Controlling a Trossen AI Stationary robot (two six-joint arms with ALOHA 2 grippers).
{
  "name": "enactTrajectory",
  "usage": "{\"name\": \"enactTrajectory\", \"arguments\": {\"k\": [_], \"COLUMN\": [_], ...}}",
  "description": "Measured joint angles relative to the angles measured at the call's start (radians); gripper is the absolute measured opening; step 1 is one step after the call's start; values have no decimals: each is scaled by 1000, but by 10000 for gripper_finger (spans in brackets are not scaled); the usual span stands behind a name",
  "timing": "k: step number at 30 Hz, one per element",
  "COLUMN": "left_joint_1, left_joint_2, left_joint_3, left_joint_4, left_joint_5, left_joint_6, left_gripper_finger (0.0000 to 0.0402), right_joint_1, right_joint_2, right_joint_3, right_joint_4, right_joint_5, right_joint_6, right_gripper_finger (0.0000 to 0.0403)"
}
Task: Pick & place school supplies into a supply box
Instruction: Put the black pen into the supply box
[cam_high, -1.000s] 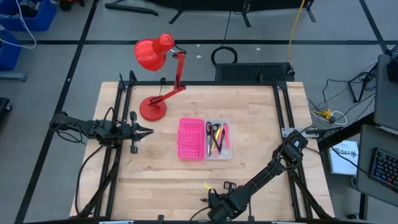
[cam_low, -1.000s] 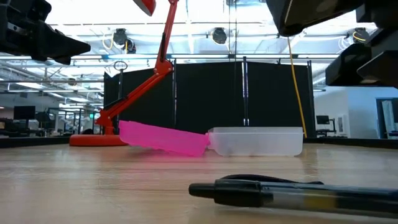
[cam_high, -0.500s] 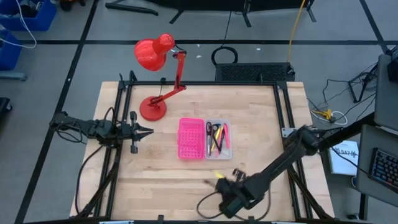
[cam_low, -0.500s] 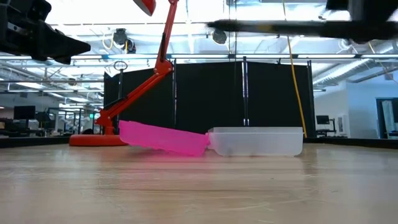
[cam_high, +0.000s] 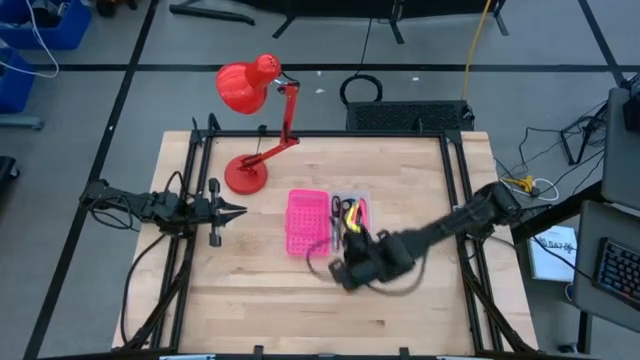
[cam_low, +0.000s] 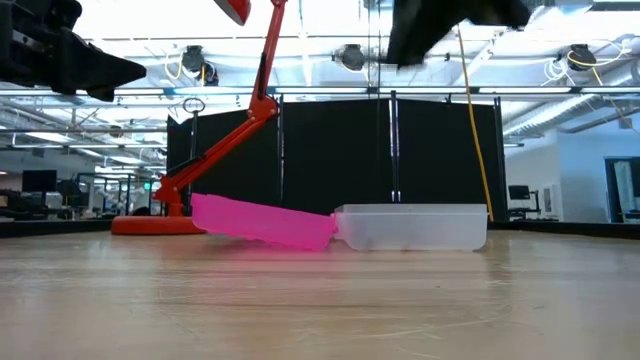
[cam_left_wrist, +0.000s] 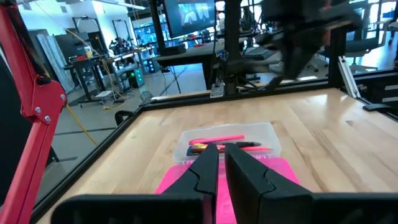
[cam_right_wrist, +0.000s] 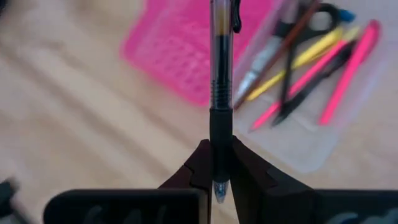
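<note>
The supply box lies open at the table's middle, with its pink gridded half (cam_high: 307, 222) on the left and its clear tray (cam_high: 352, 222) on the right. The tray holds black-handled scissors (cam_right_wrist: 311, 15), pink and yellow pens (cam_right_wrist: 348, 68) and a black pen. My right gripper (cam_high: 346, 268) hovers just near of the box and is shut on a black pen (cam_right_wrist: 221, 81). It shows blurred at the top of the low view (cam_low: 450, 25). My left gripper (cam_high: 240, 210) is shut and empty, waiting at the table's left, pointing toward the box (cam_left_wrist: 227, 134). My right gripper pinches the black pen between its two fingers (cam_right_wrist: 199, 165) at the dark grip section (cam_right_wrist: 220, 140) near the pen's tip. The pen lies along the fingers and sticks out forward past them. Its clip end (cam_right_wrist: 229, 12) is over the pink half, and it is lifted clear of the table.
A red desk lamp (cam_high: 250, 120) stands at the table's far left, its base (cam_high: 246, 175) just left of the box. Black frame rails run along the table's left and right sides. Bare wood lies near of the box (cam_high: 300, 310).
My right gripper, shut on the black pen that lay at the table's near edge, has lifted it clear. It has carried the pen toward the far edge, up to the supply box. The box and my left gripper have kept still.
</note>
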Motion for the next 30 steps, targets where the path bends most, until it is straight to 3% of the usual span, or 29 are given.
{"name": "enactTrajectory", "arguments": {"k": [5,9,13,20,30], "left_joint_1": [0,0,0,0,0], "left_joint_2": [0,0,0,0,0], "left_joint_3": [0,0,0,0,0], "left_joint_4": [3,3,4,7,7], "left_joint_5": [0,0,0,-1,-1], "left_joint_6": [0,0,5,15,24], "left_gripper_finger": [37,37,37,37,37], "right_joint_1": [-138,-229,-296,-348,-350], "right_joint_2": [5,-1,4,1,1], "right_joint_3": [-138,-276,-377,-452,-456], "right_joint_4": [13,151,288,474,453], "right_joint_5": [-113,-222,-260,-341,-341], "right_joint_6": [28,7,-26,-58,-16], "right_gripper_finger": [23,23,23,23,23]}}
